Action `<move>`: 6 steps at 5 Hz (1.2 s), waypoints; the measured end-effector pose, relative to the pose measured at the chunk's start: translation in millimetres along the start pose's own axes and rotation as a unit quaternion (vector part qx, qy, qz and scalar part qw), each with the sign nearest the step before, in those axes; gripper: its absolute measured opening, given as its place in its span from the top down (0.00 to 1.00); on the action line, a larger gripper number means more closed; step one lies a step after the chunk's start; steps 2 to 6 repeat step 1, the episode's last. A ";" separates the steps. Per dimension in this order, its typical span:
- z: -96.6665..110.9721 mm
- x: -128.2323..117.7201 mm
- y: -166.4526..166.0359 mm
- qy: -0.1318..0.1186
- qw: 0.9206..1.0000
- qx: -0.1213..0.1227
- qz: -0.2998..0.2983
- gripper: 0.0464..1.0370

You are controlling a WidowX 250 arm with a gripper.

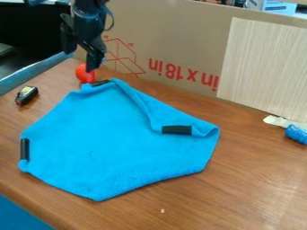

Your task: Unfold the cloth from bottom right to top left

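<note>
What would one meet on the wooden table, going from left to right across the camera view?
Small dark object → red round object → black strip on the folded corner of the blue cloth → blue object at the right edge.

Arm (90, 19) cropped at top, blue-and-white object (296, 134) cropped right, speck (162, 210) unclear

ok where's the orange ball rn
In the camera view, the orange ball sits at the upper left on the table, just beyond the top corner of the blue cloth.
</note>
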State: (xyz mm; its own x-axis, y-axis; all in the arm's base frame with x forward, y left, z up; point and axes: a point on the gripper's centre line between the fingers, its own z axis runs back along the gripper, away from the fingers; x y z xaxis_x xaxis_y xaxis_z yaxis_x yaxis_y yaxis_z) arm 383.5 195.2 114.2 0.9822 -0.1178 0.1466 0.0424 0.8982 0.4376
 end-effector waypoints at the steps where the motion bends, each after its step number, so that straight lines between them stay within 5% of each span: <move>1: 31.5 -22.0 -2.9 -0.006 0.999 -0.033 -0.029 0.04; 6: 31.5 -22.0 -2.9 -0.006 0.999 -0.033 -0.029 0.04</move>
